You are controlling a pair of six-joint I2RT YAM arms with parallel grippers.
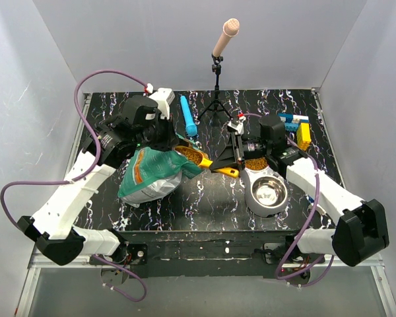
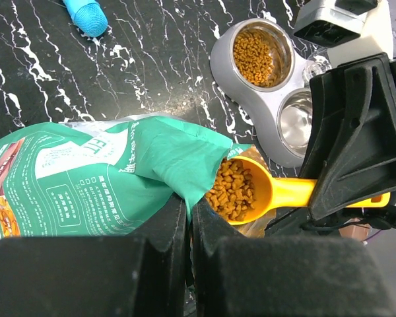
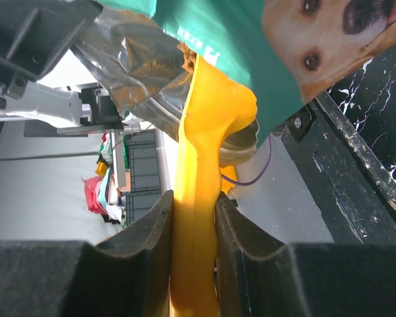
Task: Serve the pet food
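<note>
Fingers [image 3: 152, 264] of the right gripper [image 3: 195, 218] pinch narrowly on the flat handle of the yellow plastic scoop [image 3: 211, 119]. Its cup, heaped with brown kibble [image 2: 232, 191], sits at the mouth of the green foil pet-food bag [image 2: 86, 178], which lies left of the bench's [image 1: 204, 205] centre. The left gripper [image 2: 189, 214] is all but closed, apparently nipping the bag's lip to keep it open. The grey two-cup steel feeder [image 2: 251, 105] waits right of the centre. The left wrist view shows one cup already filled; from above, the right arm partly hides it.
</note>
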